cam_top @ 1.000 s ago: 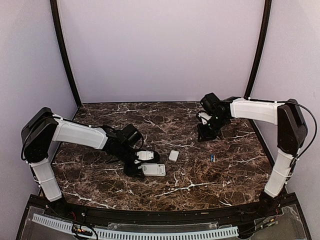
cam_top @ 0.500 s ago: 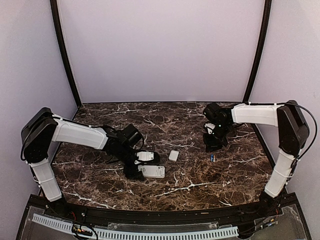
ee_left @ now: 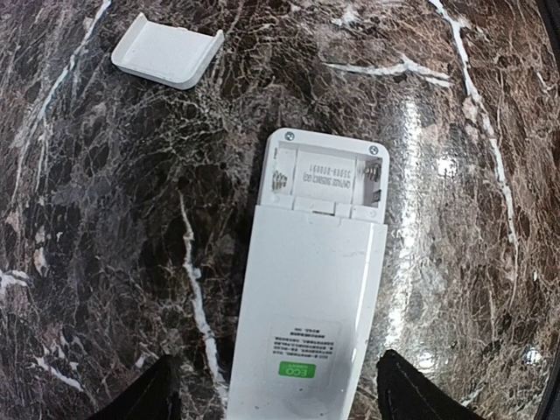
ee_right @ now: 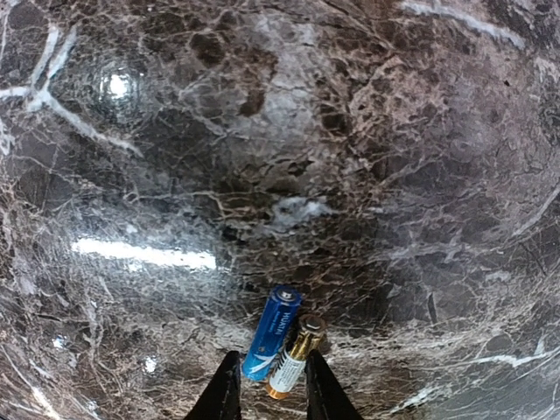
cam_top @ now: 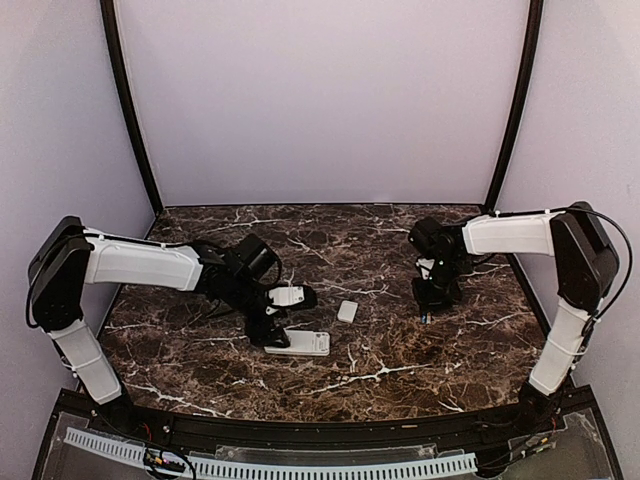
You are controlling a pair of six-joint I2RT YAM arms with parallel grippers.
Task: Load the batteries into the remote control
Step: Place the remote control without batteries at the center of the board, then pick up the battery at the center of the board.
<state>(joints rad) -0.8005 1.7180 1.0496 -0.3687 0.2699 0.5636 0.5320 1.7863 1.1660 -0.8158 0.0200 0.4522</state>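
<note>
Left gripper point(ee_left: 276, 398) is open. Its fingers stand either side of the label end of the remote control point(ee_left: 311, 297) with a gap on both sides, nothing held. The remote lies flat, back up, on the marble table point(ee_left: 105, 219), centre-left and right under that gripper. Its battery bay point(ee_left: 324, 179) at the far end is uncovered and empty, contacts showing. Judged light, rigid, smooth plastic that will likely skid on the polished stone, so pinch it across the long edges mid-body, clear of the bay. The loose cover point(ee_left: 166, 54) sits beyond, well apart from the remote. Further right, the batteries point(ee_right: 282, 337) lie side by side and touching on the right half of the table, with the right gripper point(ee_right: 273, 392) directly over them. Its jaws are only narrowly parted, flanking the near ends of the pair, and I cannot tell whether they are pinching yet. The batteries look tiny, stiff, round and slick, so expect rolling. Take one at a time across the barrel, since two in one pinch could squirt out. Hard to see: the remote's near end is cut off in the left wrist view and its button face is down. Polarity marks in the bay are too small to read. One battery reads blue, the other pale with a gold band. From the top view the right gripper nearly hides them.
</note>
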